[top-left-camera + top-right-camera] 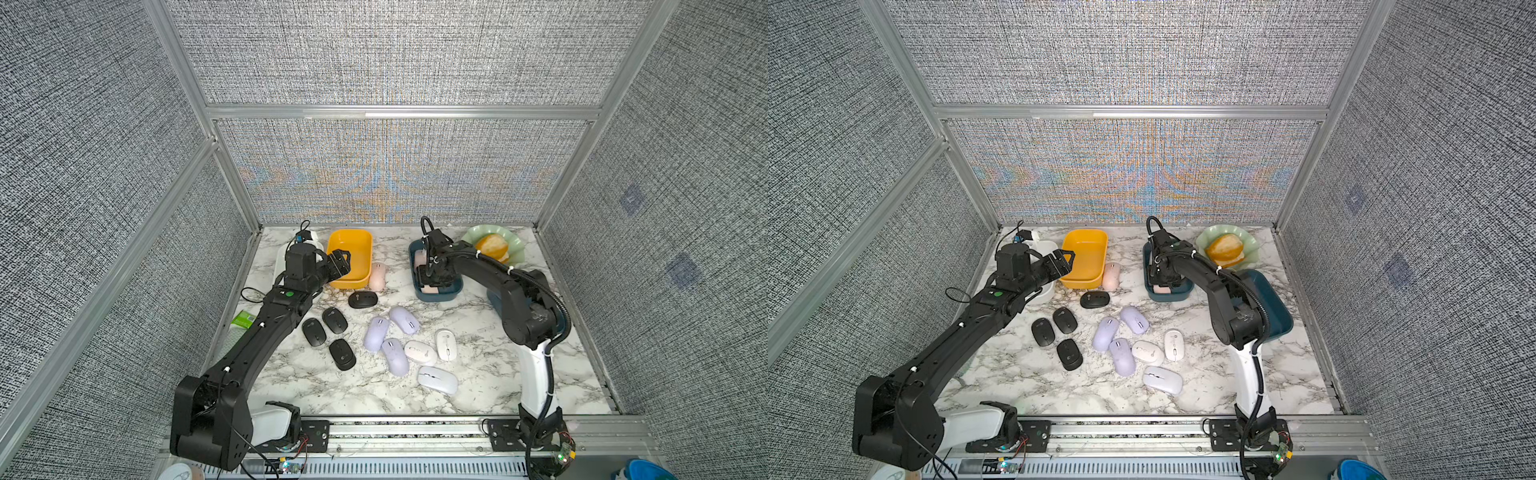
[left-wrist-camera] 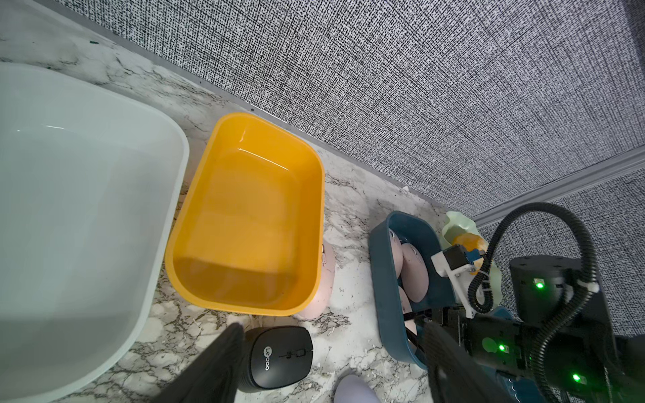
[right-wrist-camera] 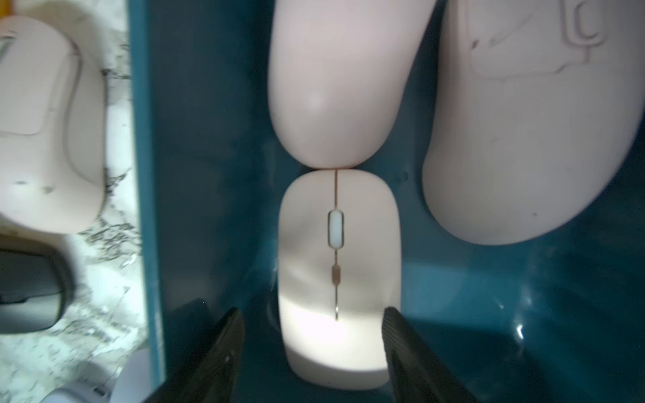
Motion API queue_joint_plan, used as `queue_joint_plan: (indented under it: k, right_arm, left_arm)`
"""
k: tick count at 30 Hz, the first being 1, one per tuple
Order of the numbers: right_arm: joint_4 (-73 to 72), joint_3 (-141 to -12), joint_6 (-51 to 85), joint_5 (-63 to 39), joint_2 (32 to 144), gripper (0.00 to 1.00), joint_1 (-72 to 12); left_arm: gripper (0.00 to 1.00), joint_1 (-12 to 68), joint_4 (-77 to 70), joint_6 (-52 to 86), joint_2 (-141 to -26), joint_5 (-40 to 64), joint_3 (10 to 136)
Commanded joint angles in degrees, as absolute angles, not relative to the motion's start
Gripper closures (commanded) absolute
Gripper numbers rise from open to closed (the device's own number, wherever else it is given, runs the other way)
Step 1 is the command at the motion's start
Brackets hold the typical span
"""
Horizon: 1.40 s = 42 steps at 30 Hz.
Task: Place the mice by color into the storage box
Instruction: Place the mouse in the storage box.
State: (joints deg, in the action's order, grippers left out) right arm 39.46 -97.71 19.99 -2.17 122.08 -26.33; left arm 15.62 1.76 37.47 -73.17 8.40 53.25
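- In both top views the left gripper [image 1: 340, 262] is hanging over the near left corner of the yellow box [image 1: 351, 232], its jaws spread and carrying nothing.
- The right gripper [image 1: 432, 279] is reaching down into the small teal box [image 1: 456, 286]; its fingertips are hiding behind the wrist there.
- A lone pink mouse [image 1: 377, 276] is lying on the marble table [image 1: 478, 395] against the yellow box's right wall.
- Four black mice [image 1: 335, 320] are lying in front of that box. Three lilac mice [image 1: 395, 356] and three white mice [image 1: 437, 379] are crowding together mid-table.
- A bread roll [image 1: 492, 247] is sitting on a green plate [image 1: 469, 235] at the back right, and a larger teal box [image 1: 1273, 307] is lying under the right arm.
- In the left wrist view the fingers [image 2: 216, 366] are standing wide apart with nothing between them. One black mouse [image 2: 279, 356] is lying on the table just beside one of them. The yellow box is sitting empty, next to a white box [image 2: 87, 209].
- In the right wrist view the jaws are standing parted on either side of a pink mouse [image 3: 338, 279], which is lying flat on the teal box's floor. A strip of floor is showing between one finger [image 3: 216, 356] and the mouse.
- Its front is touching the end of a second pink mouse [image 3: 335, 87]. A third pink mouse [image 3: 523, 139] is lying alongside, apart from both.
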Motion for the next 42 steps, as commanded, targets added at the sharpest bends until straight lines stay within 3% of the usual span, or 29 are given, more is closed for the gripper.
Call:
queue_joint_plan:
  k: [1,9,18,22,34,42]
  right_arm:
    - [38.79,-96.94,20.68,-3.8,120.45,0.34,-25.86]
    - [41.65,-94.19,17.74,5.92,117.52,0.4,-24.87]
    - [41.35,-92.48,16.94,7.69,119.54,0.66,-25.46]
    - [41.8,-93.19,16.52,8.07,120.66,0.71,-26.09]
    - [41.49,-94.04,16.5,6.25,118.76,0.71,-27.08]
    - [39.28,-94.05,17.73,9.84,112.29,0.58,-29.41]
  left_arm:
    - [0.18,15.64,1.57,37.27,-73.24,8.93,53.77]
    - [0.18,15.64,1.5,37.53,-73.45,10.14,53.94]
    - [0.18,15.64,2.02,37.71,-75.14,11.57,54.55]
    - [0.18,15.64,2.32,37.62,-75.39,11.5,54.72]
    - [0.19,15.64,2.29,37.35,-75.74,11.6,54.86]
    - [0.19,15.64,3.49,36.64,-75.27,8.76,55.31]
